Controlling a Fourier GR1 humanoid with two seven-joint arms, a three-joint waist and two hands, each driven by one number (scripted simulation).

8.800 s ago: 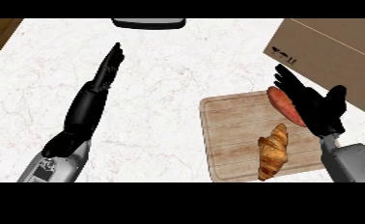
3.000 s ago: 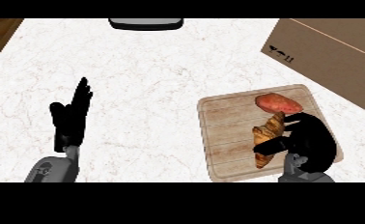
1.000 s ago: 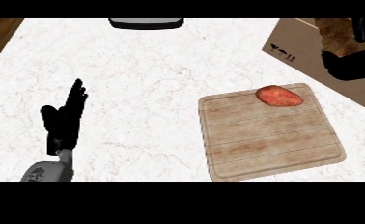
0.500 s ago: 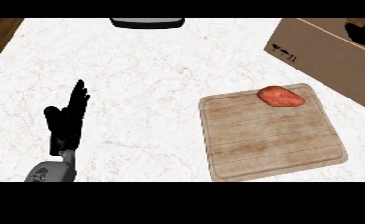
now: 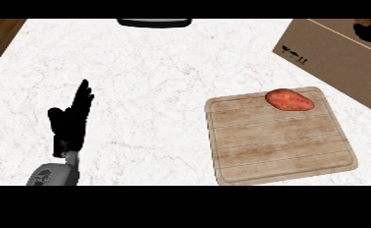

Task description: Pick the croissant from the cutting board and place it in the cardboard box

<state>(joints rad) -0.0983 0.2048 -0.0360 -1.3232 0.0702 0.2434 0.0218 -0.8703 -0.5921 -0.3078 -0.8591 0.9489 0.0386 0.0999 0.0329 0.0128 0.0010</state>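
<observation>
Croissant is gone from the pale wooden cutting board [image 5: 279, 138] where it was lying a few seconds ago; it is showing nowhere now, so it is likely sitting inside the brown cardboard box [image 5: 326, 55] at the upper right, though the box's inside is hidden. Right robot hand, which was gripping the croissant on the board and then hanging over the box, is out of view apart from a dark scrap at the box's top edge, too little to tell what it is. Only a red-orange rounded food item [image 5: 289, 99] is lying on the board's far corner, near the box. Left robot hand [image 5: 70, 119] is resting at the lower left on the white marbled table [image 5: 159, 89], fingers straight and released, holding nothing, well apart from the board, likely parked clear of the work. Task is looking about finished.
</observation>
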